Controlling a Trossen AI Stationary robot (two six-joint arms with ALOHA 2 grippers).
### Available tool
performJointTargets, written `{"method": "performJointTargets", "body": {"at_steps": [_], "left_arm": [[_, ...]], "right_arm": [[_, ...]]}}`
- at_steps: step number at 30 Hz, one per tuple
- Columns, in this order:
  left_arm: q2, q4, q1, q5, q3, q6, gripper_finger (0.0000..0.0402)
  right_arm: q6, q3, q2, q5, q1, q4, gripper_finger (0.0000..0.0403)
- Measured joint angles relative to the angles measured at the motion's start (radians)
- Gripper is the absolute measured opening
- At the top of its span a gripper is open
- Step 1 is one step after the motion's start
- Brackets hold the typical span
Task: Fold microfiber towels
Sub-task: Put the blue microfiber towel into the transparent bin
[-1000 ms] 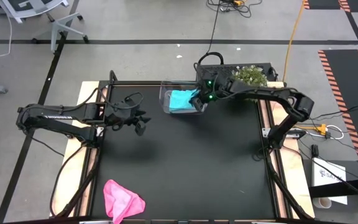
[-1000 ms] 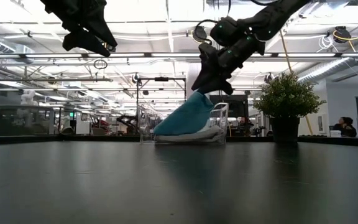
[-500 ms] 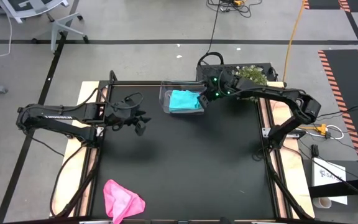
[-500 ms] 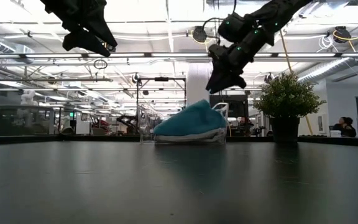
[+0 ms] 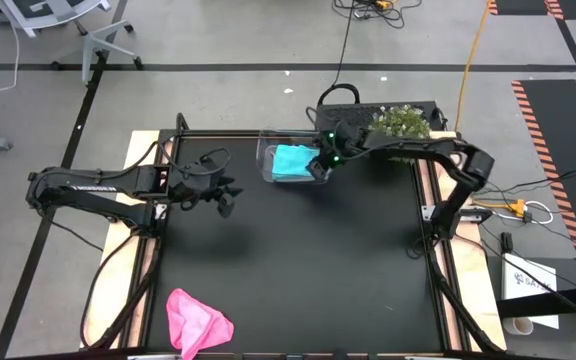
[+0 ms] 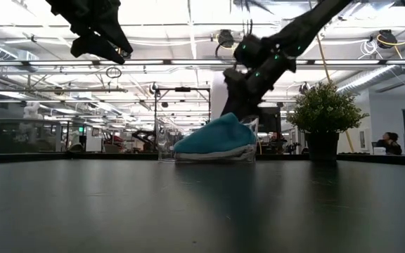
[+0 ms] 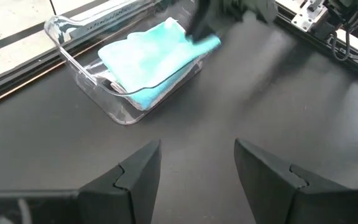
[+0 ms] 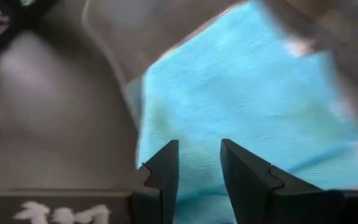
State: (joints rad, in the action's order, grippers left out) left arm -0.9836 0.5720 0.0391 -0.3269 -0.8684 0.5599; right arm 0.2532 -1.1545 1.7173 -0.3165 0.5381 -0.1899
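**Right hand drops back over the teal towel in the tub**

The bench (image 5: pixel 298 270) is a wide dark sheet, mostly bare between the two arms, so there is plenty of open room to lay a towel out ahead of either hand. The clear tub (image 5: pixel 290 162) sits at the bench's far edge, close to a potted plant (image 5: pixel 400 121), which crowds that side of the right arm.

Half a second ago the right hand (image 5: pixel 320 163) stood raised and clear of the tub; now it has come back down to the tub's near rim, directly over the teal towel (image 5: pixel 291 160). Its fingers stand a little apart with nothing between them, the teal cloth just beyond the tips. That reads as a fresh reach for the tub's rim, probably to move the tub with the towel inside.

The left hand (image 5: pixel 224 196) hovers well off to the side of the tub, fingers spread, holding nothing, unmoved. The pink towel (image 5: pixel 196 320) lies crumpled far from both hands, at the bench's near edge, still unfolded
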Motion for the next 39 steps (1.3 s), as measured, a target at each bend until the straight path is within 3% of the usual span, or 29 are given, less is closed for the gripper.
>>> {"method": "performJointTargets", "body": {"at_steps": [6,13,22,29,34,39], "left_arm": [[0.000,0.000,0.000,-0.023,0.000,0.004,0.0207],[0.000,0.000,0.000,-0.040,0.000,0.018,0.0207],[0.000,0.004,0.000,-0.052,0.000,0.012,0.0207],[0.000,0.004,0.000,-0.069,0.000,0.010,0.0207],[0.000,0.005,0.000,-0.072,0.000,0.011,0.0207],[0.000,0.005,0.000,-0.072,0.000,0.013,0.0207]], "right_arm": [[0.003,-0.005,0.077,-0.051,0.001,0.005,0.0112],[-0.004,-0.002,0.069,-0.057,0.021,-0.011,0.0112],[0.052,0.002,-0.088,-0.056,0.014,0.056,0.0112],[0.064,0.001,-0.172,-0.055,-0.141,-0.007,0.0101],[0.009,0.002,-0.117,-0.005,-0.299,-0.032,0.0081],[-0.011,0.002,-0.026,0.039,-0.348,-0.005,0.0069]]}}
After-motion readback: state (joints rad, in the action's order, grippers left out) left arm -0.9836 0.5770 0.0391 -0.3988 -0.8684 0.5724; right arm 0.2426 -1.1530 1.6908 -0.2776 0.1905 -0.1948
